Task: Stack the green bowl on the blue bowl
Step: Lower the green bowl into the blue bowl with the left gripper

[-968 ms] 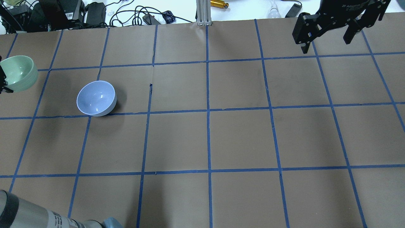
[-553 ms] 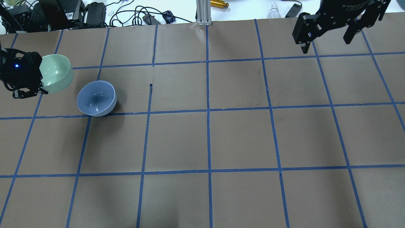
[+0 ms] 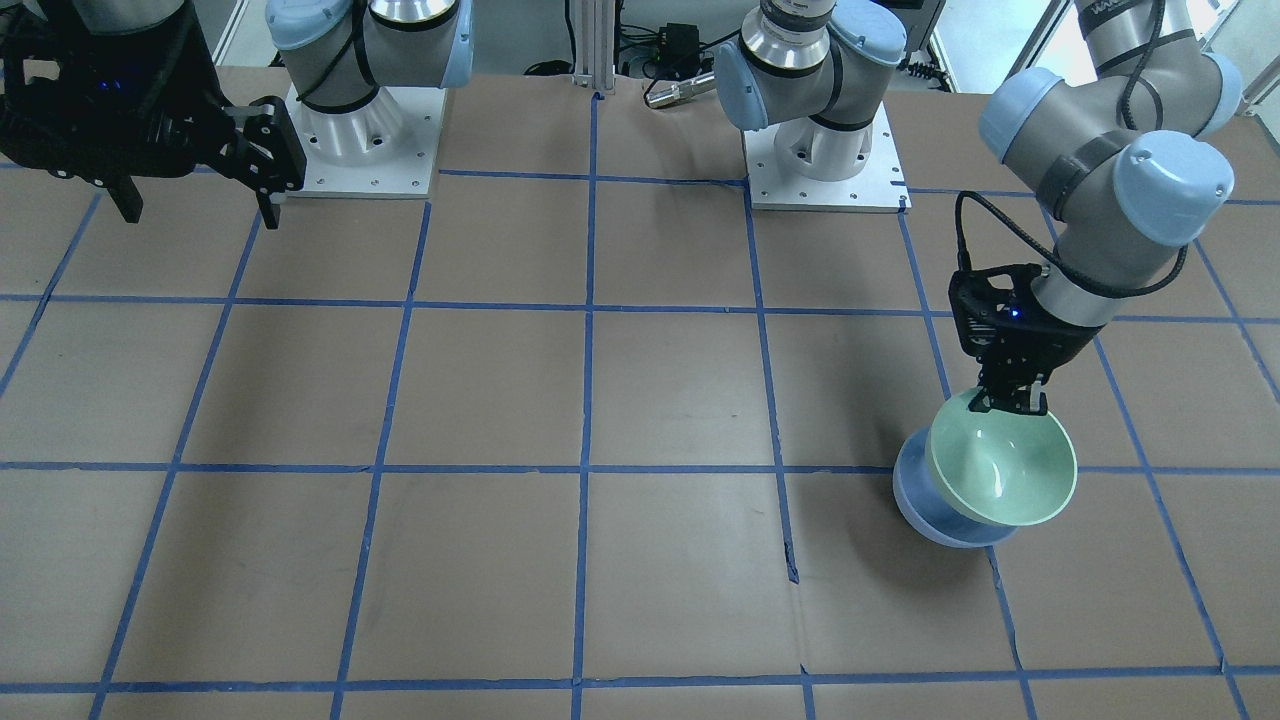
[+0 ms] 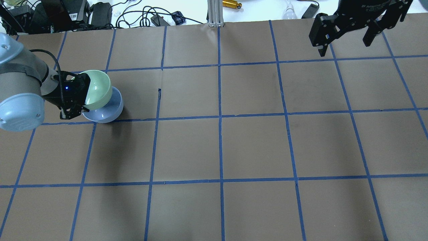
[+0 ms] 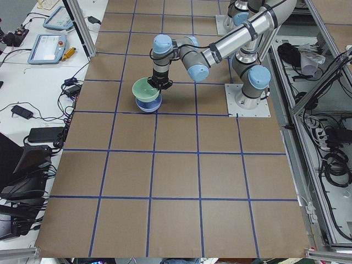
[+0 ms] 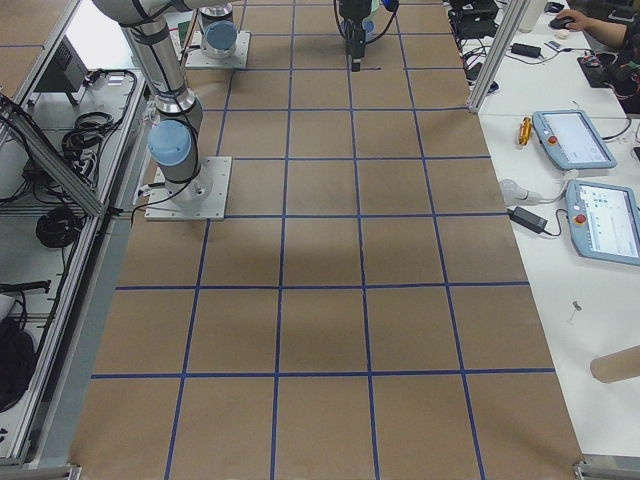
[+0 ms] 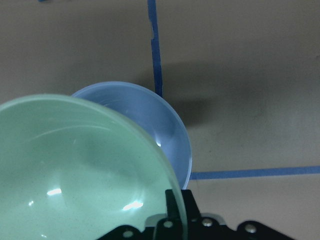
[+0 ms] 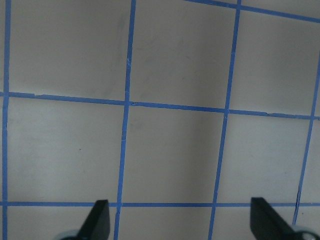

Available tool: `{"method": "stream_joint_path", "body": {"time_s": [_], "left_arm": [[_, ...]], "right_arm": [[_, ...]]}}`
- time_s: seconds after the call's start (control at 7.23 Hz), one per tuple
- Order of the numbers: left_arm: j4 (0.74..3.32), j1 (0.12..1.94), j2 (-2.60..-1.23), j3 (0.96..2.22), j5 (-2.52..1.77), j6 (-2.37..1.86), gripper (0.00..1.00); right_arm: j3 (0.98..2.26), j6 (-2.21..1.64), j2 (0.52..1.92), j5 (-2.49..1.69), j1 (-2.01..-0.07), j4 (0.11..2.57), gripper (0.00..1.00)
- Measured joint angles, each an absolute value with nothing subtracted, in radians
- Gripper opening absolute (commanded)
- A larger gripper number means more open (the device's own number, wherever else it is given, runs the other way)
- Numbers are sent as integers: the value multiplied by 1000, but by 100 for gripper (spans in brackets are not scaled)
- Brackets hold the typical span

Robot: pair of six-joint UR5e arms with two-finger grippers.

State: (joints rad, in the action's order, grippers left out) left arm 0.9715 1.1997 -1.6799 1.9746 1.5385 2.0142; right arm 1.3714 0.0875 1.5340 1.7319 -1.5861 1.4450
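The green bowl (image 4: 98, 87) hangs tilted from my left gripper (image 4: 80, 108), which is shut on its rim. It is just above the blue bowl (image 4: 113, 107) and overlaps it, offset toward the far left. The blue bowl stands upright on the brown table at the left. The front-facing view shows the gripper (image 3: 1012, 402) pinching the green bowl (image 3: 1005, 468) over the blue bowl (image 3: 925, 508). In the left wrist view the green bowl (image 7: 75, 170) covers most of the blue bowl (image 7: 160, 130). My right gripper (image 4: 345, 43) is open and empty, high over the far right corner.
The table (image 4: 254, 144) is brown paper with a blue tape grid. Cables and black devices (image 4: 73, 13) and an aluminium post (image 4: 214, 13) stand beyond its far edge. The arm bases (image 3: 825, 165) are at the robot's side.
My left arm has carried the green bowl to the right, from the table's left edge to over the blue bowl. The right gripper has not moved.
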Motion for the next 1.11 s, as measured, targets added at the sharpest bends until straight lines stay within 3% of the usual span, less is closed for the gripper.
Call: {"method": "stream_joint_path", "body": {"time_s": [0.28,0.41,0.55,0.69,1.11], "left_arm": [[954,1203,-1686,1991,1535,2004,0],[953,1203,-1689,1992,1534,1995,12],[955,1201,-1691,1993,1534,1987,80],[962,1198,-1691,1994,1535,1975,100],[978,1197,-1677,1984,1546,1898,100]], "right_arm": [[1371,87,1534,1732,-1586,1445,100],[1371,87,1534,1732,-1586,1445,100],[1371,87,1534,1732,-1586,1445,100],[1371,87,1534,1732,-1586,1445,100],[1371,87,1534,1732,-1586,1445,100]]}}
